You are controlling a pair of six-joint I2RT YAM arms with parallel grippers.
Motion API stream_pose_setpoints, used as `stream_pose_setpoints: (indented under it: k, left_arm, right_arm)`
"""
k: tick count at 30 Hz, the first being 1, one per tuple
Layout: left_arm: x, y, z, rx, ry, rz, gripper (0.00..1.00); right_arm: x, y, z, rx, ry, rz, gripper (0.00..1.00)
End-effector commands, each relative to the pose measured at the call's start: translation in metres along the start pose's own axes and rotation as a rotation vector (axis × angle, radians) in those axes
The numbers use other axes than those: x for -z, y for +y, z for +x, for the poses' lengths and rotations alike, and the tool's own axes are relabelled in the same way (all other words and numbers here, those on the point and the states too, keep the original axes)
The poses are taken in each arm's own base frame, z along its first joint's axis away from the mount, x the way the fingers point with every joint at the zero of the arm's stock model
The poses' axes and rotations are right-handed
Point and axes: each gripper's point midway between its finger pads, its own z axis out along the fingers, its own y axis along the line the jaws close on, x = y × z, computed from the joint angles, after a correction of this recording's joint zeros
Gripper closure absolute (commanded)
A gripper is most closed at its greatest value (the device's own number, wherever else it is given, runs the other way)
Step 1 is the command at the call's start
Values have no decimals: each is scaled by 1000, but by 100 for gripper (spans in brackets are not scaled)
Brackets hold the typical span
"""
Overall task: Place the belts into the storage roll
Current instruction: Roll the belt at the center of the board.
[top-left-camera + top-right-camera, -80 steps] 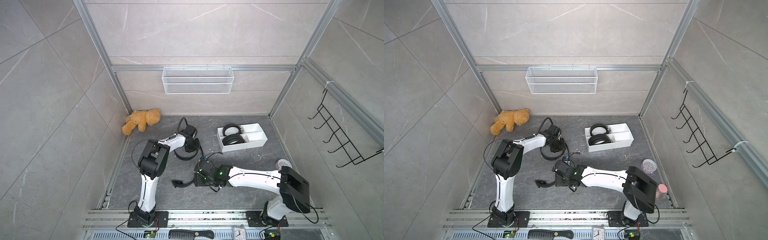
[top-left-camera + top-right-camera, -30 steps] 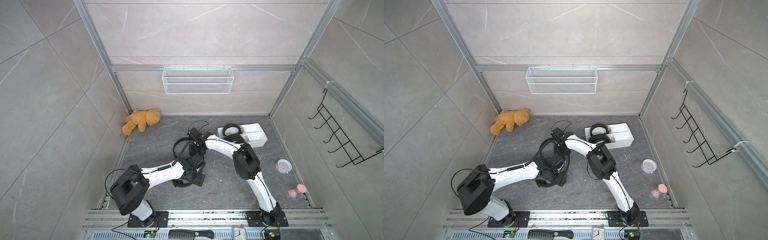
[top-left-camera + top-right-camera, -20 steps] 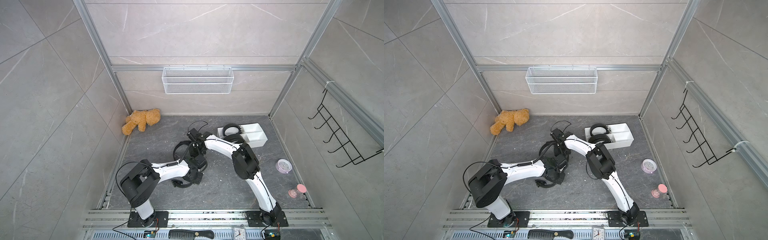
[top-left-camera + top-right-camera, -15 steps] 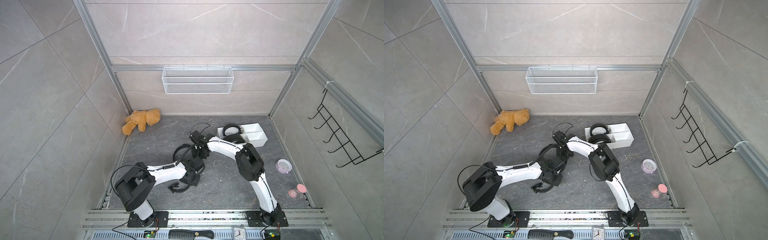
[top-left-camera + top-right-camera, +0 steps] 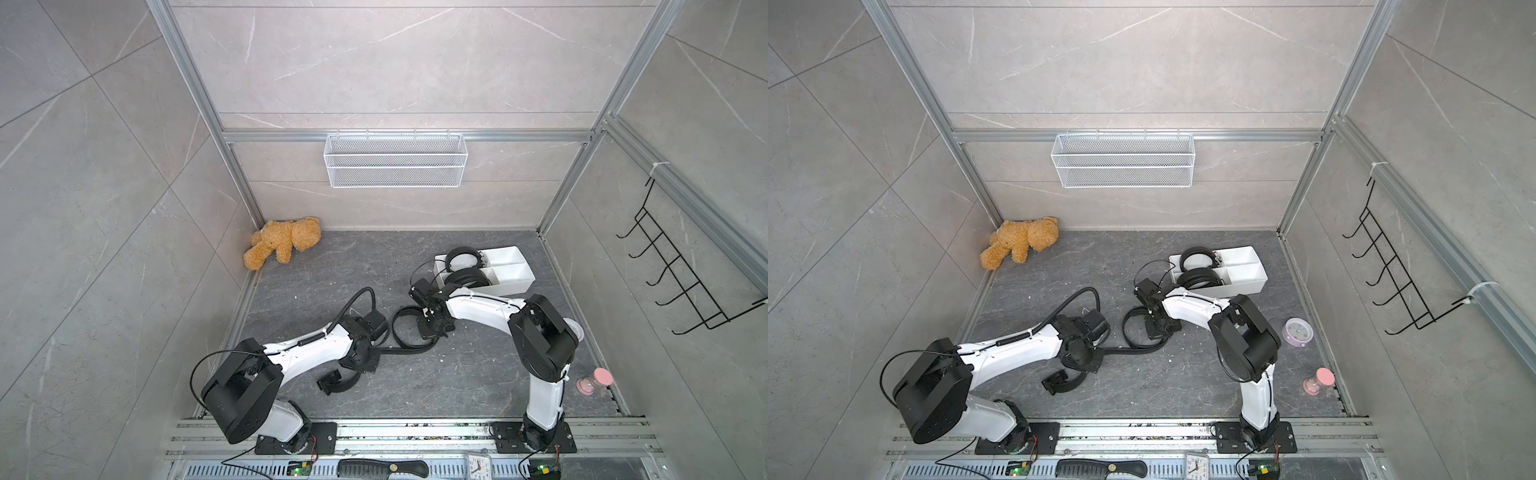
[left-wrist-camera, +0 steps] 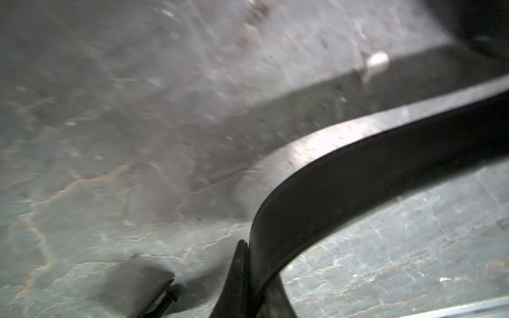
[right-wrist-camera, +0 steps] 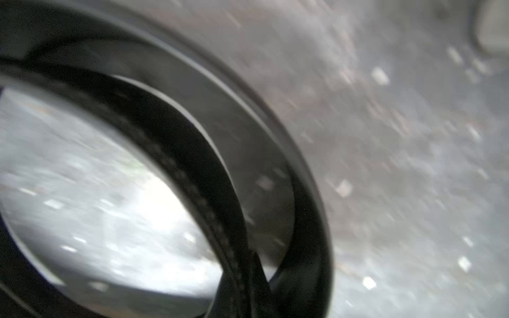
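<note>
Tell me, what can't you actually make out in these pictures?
Right gripper: jaws hidden beneath its wrist in both top views; its wrist view is blurred, filled by the loose belt.
Left gripper: likewise hidden from above; in its wrist view the belt covers one finger.

Grey veined tile walls in aluminium frame; dark grey stone floor, flecked white. White wire basket on back wall; black hook rack on right wall. Light even.

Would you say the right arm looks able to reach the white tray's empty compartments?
Probably yes: the tray lies just beyond the right arm with nothing standing between, though its jaws are shut on the loose belt.
</note>
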Motion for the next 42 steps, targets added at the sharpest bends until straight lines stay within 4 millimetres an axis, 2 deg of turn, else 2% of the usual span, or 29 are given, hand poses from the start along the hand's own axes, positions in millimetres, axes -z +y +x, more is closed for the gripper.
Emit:
stream_pose_setpoints:
  k: [1, 5, 8, 12, 16, 18, 22, 23, 26, 28, 31, 34, 42]
  left_arm:
    - [15, 31, -9, 66, 4, -66, 100]
    - [24, 49, -30, 133, -32, -52, 100]
    - [29, 56, -49, 102, -38, -82, 100]
    - [29, 71, -82, 36, -53, -170, 100]
    - [24, 99, -110, -20, -25, -289, 100]
    - [17, 109, -109, -9, 51, -297, 100]
    - [0, 108, -92, -37, 160, -281, 100]
    - [-2, 114, -90, -47, 172, -313, 100]
    - [2, 131, -99, -105, 174, -406, 100]
    - [9, 140, -115, -118, 145, -428, 100]
    - [16, 158, -132, -111, 131, -478, 100]
    - [13, 178, -141, -97, 153, -530, 100]
    - [-1, 213, -149, -73, 183, -590, 100]
  right_arm:
    - [-1, -33, 42, 17, 102, 109, 98]
    - [10, -46, 59, 9, 104, 124, 98]
    - [15, -53, 70, 11, 111, 139, 98]
    - [8, -53, 84, 3, 142, 115, 100]
    - [4, -43, 94, 20, 149, 105, 100]
    - [6, -37, 95, 43, 140, 122, 100]
    - [11, -24, 96, 80, 120, 150, 100]
    - [11, -21, 97, 86, 114, 151, 100]
    - [10, -10, 101, 109, 100, 147, 100]
    - [9, -3, 104, 137, 103, 145, 100]
    - [8, -12, 113, 174, 134, 218, 100]
    - [7, -23, 121, 171, 146, 246, 100]
    - [14, -39, 139, 161, 170, 271, 100]
